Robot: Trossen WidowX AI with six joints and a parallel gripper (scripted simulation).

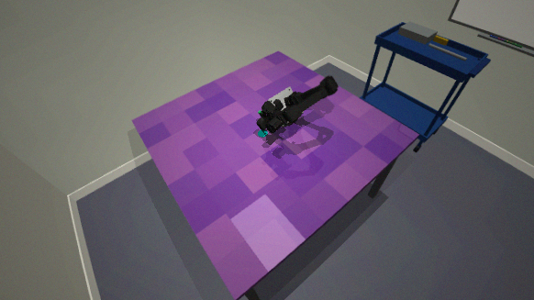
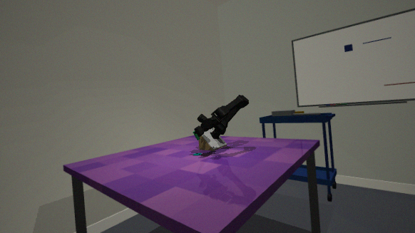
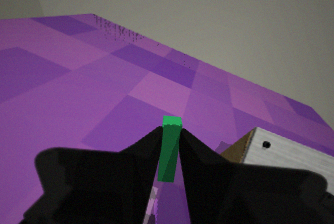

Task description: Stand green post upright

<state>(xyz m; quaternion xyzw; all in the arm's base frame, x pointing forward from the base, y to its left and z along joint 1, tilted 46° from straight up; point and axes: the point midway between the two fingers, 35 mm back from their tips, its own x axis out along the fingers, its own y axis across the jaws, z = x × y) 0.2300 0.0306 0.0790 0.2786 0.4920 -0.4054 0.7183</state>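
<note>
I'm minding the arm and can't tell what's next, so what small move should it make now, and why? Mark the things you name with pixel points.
Probably shift the gripper (image 3: 171,132) over the cyan circle (image 1: 261,134) (image 2: 197,154), keeping the jaws shut: they hold the green post (image 3: 169,152) (image 2: 196,135), which appears raised above the table (image 2: 142,173) and off to one side of the circle.

From the top view I'm losing most of the green post (image 2: 196,135) (image 3: 170,150) behind the dark arm (image 1: 298,105) (image 2: 222,117). Overhead, the whiteboard (image 1: 500,3) (image 2: 353,63) is running off the edge; its tray pens (image 1: 505,39) are blurring.
</note>
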